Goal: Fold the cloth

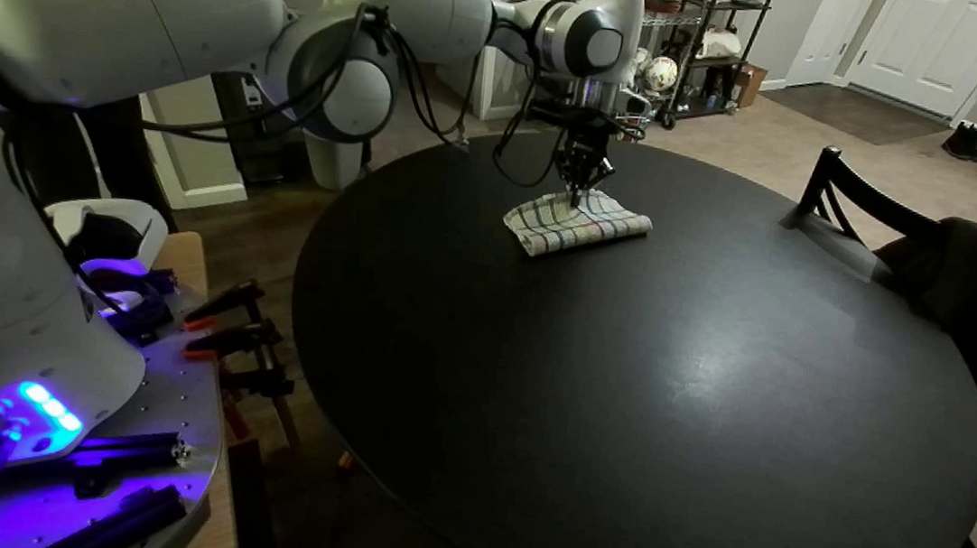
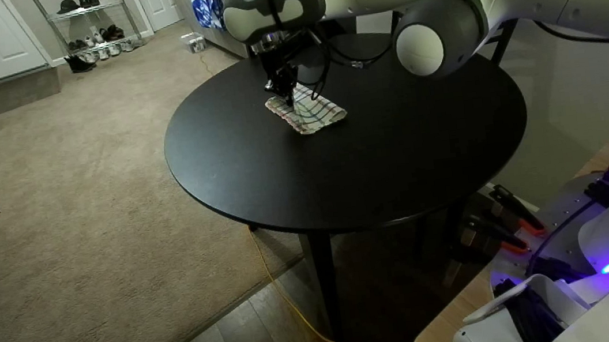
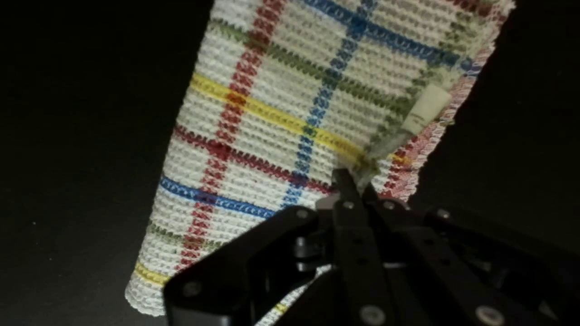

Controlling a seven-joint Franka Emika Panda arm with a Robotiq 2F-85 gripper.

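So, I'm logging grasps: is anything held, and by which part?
Apparently the cloth, pinched near one edge by the gripper; the exact contact is unclear.

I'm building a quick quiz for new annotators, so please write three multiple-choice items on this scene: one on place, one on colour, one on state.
1. Where does the white checked woven cloth lie?
A) on the beige carpet
B) on the round black table
C) on the metal shoe rack

2. What colours are the cloth's stripes?
A) red, blue, yellow and green
B) only black
C) only orange

3. What state is the cloth in?
A) crumpled into a ball
B) torn into two pieces
C) folded over on itself

1: B, as both exterior views show it resting there.
2: A, as all four show in the wrist view.
3: C, as a pinkish under-layer juts out beside the top layer in the wrist view.
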